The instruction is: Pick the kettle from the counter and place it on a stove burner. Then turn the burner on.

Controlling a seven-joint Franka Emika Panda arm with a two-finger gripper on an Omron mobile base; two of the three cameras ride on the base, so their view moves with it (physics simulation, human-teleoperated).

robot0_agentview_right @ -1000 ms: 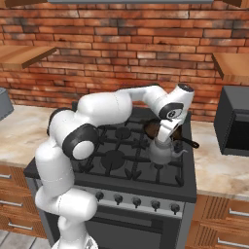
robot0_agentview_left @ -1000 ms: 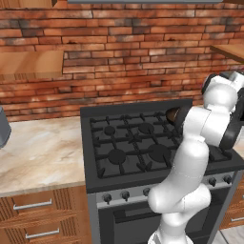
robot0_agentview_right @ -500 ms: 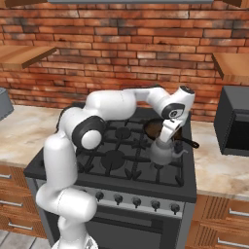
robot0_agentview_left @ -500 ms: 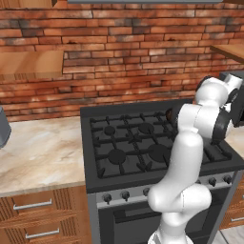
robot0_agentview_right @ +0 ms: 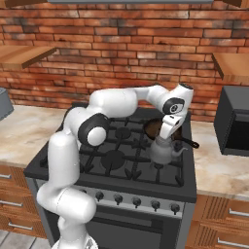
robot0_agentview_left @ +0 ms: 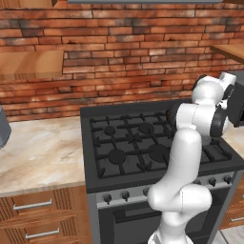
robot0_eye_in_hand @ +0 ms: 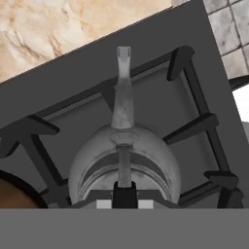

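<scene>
The small grey kettle [robot0_agentview_right: 163, 151] stands on the grate of the front right stove burner [robot0_agentview_right: 170, 168], its spout toward the right counter [robot0_agentview_right: 219, 168]. My gripper [robot0_agentview_right: 168, 135] comes down from above and is shut on the kettle's thin arched handle. In the hand view the kettle [robot0_eye_in_hand: 121, 160] lies straight below my gripper [robot0_eye_in_hand: 125, 194], spout [robot0_eye_in_hand: 123, 58] pointing away, with black grate bars [robot0_eye_in_hand: 194, 126] around it. The burner cap under it is hidden. In the left base view my arm covers the kettle.
A round dark frying pan [robot0_agentview_right: 154, 127] sits on the back right burner just behind the kettle, its handle [robot0_agentview_right: 188, 143] reaching right. Free burners [robot0_agentview_left: 116, 156] lie to the left. Knobs [robot0_agentview_right: 136, 202] line the range front. A black microwave [robot0_agentview_right: 234, 121] stands at the right.
My elbow has swung up and toward the right of the range. The gripper and kettle have stayed over the front right burner, the kettle perhaps slightly lower.
</scene>
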